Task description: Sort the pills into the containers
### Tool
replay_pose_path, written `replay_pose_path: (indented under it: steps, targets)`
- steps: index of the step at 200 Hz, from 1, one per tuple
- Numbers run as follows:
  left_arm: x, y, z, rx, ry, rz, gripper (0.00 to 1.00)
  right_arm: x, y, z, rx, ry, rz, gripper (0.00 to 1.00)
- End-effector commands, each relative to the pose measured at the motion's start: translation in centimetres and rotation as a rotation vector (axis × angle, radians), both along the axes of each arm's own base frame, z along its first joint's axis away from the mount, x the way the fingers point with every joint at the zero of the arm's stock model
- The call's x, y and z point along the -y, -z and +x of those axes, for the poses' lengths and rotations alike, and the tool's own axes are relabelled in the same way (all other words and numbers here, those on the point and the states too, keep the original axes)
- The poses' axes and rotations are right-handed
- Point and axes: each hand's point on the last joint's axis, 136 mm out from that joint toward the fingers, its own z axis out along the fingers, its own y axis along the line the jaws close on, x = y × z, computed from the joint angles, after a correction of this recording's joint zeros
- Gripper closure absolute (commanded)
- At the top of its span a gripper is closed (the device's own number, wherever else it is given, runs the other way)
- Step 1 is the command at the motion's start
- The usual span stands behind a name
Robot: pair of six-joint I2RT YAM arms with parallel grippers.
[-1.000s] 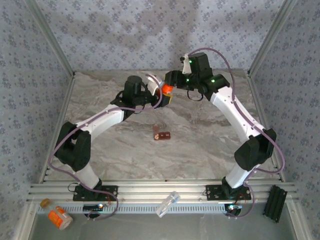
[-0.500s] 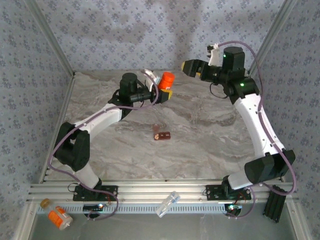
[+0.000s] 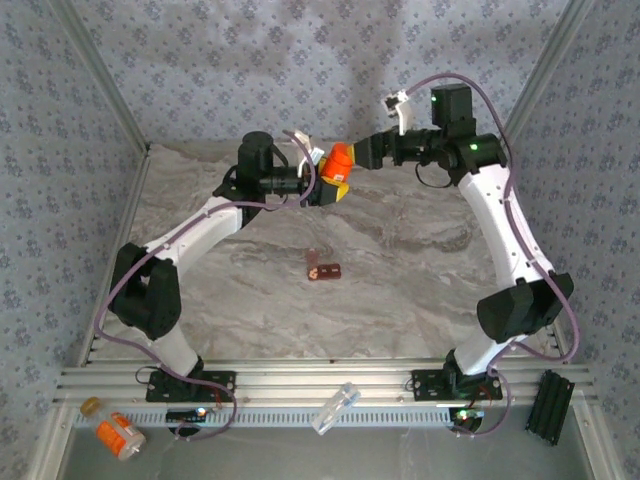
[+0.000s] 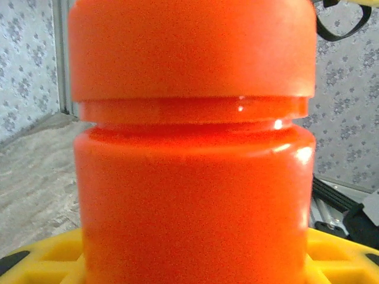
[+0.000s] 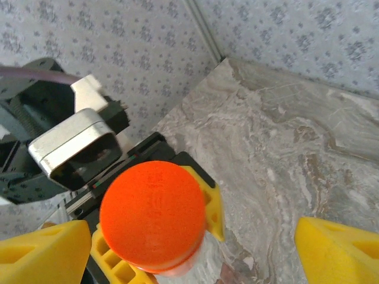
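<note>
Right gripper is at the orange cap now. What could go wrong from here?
1. In the right wrist view the cap sits off-centre between the fingers of the open right gripper; closing may shove the bottle sideways in the left gripper.
2. The left gripper's yellow fingers sit just under the cap, so the grippers may clash.
3. The bottle is held far from the pill box; a slip may spill its contents.

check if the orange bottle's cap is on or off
On. In the left wrist view the cap sits down over the neck of the orange bottle.
</note>
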Motion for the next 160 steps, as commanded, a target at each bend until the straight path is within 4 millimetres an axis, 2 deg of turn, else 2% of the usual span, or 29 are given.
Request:
replay_pose_path:
  steps: [1, 44, 89, 139, 160]
  targets:
    - [0.2, -1.1, -0.8, 0.016, 0.057, -0.014, 1.0, -1.1, -0.2, -1.2, 0.014, -0.074, -0.015, 0.1]
    - [0.3, -1.1, -1.0, 0.014, 0.065, -0.009, 1.0, -2.2, 0.8, -1.1, -0.007, -0.091, -0.026, 0.13]
    - [0.5, -0.9, -1.1, 0.012, 0.071, -0.005, 1.0, -2.6, 1.0, -1.0, -0.015, -0.094, -0.025, 0.17]
    - [0.5, -0.9, -1.1, 0.015, 0.071, -0.003, 1.0, -2.8, 1.5, -1.1, -0.04, -0.107, -0.016, 0.43]
    - [0.5, -1.0, -1.0, 0.017, 0.067, -0.003, 1.0, -2.9, 2.0, -1.2, -0.056, -0.101, -0.019, 0.48]
